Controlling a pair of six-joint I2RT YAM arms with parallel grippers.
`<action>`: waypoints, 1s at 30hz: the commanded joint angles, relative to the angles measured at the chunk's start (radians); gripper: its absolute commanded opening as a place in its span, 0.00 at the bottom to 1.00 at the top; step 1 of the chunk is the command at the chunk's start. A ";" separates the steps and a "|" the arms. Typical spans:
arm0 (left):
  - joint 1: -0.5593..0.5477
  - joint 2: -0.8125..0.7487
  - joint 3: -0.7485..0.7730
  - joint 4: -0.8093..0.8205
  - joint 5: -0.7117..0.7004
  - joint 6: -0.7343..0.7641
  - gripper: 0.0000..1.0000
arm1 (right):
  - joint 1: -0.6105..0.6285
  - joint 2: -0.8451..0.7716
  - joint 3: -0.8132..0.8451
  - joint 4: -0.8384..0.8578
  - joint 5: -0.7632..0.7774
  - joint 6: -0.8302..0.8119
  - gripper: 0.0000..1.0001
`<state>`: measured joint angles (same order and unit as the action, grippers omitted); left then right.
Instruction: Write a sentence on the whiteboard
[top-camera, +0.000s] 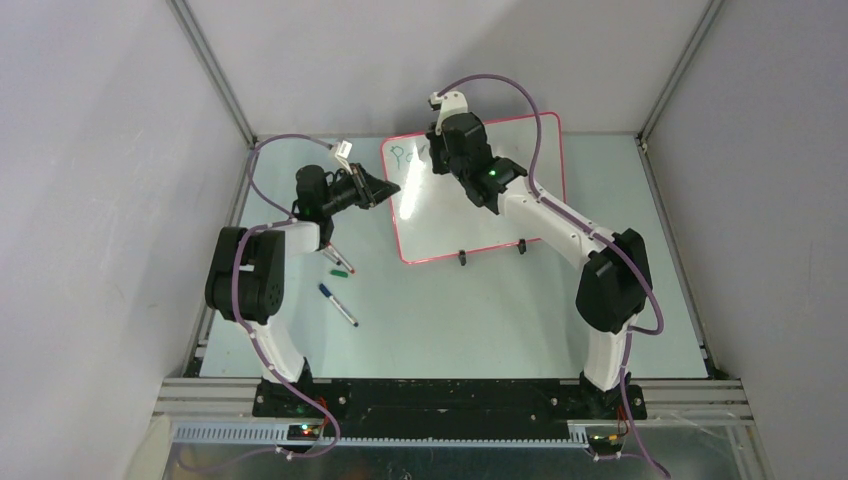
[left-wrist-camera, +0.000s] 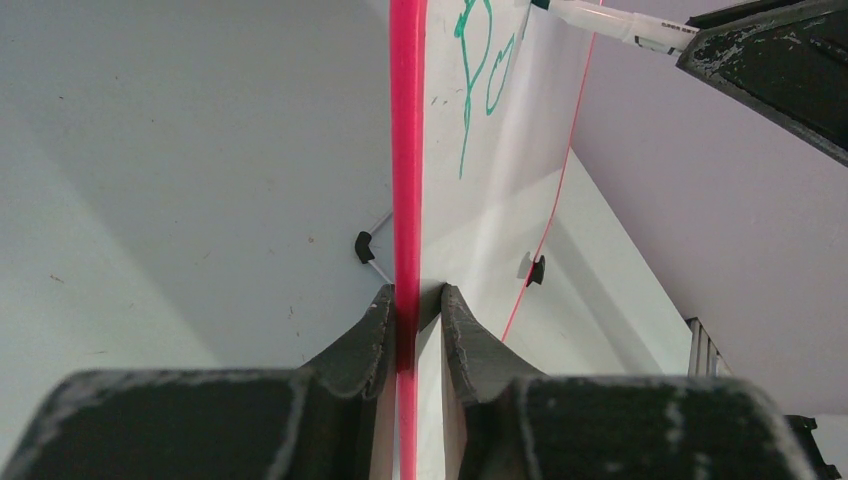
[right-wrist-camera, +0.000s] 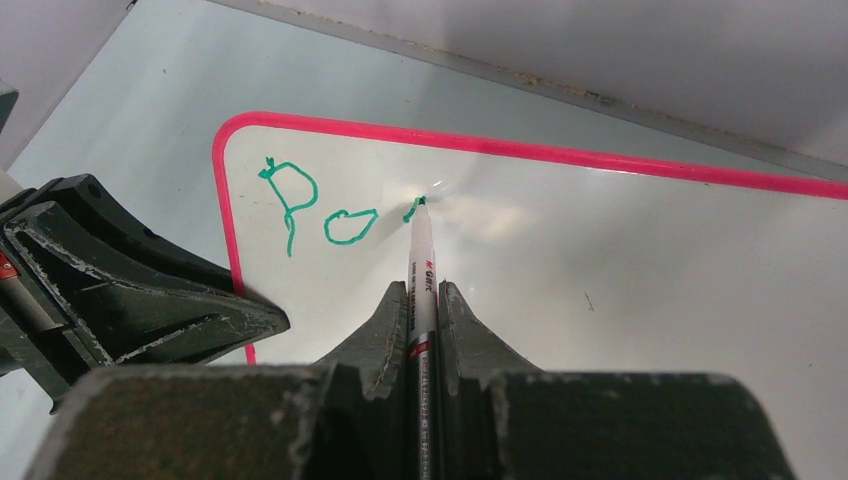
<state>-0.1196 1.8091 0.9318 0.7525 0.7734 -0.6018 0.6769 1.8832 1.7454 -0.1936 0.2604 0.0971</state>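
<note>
between the left fingers (left-wrist-camera: 365, 345), the whiteboard (left-wrist-camera: 408, 150) rim stands pinched.

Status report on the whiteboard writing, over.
Left gripper shut on whiteboard rim. Right gripper shut on marker, tip on board. Sentence reads Po. Spare pens lie off the board.

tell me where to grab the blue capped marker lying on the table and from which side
Grip the blue-capped marker at mid-barrel, coming straight down from above with jaws closing across its width. It lies flat on the table, slanting from far-left to near-right. Both long sides have bare surface beside them, so jaws can drop on either side. The thin ends would likely give a poorer hold.
</note>
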 joint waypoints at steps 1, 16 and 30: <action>-0.011 -0.015 0.024 0.015 -0.008 0.046 0.00 | 0.004 -0.017 0.028 0.020 0.008 0.000 0.00; -0.012 -0.017 0.021 0.014 -0.007 0.049 0.00 | 0.001 0.014 0.062 -0.007 -0.019 -0.003 0.00; -0.011 -0.018 0.022 0.011 -0.009 0.052 0.00 | 0.003 0.018 0.070 -0.031 -0.038 -0.011 0.00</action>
<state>-0.1196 1.8091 0.9318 0.7521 0.7731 -0.6018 0.6769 1.8935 1.7645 -0.2207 0.2272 0.0963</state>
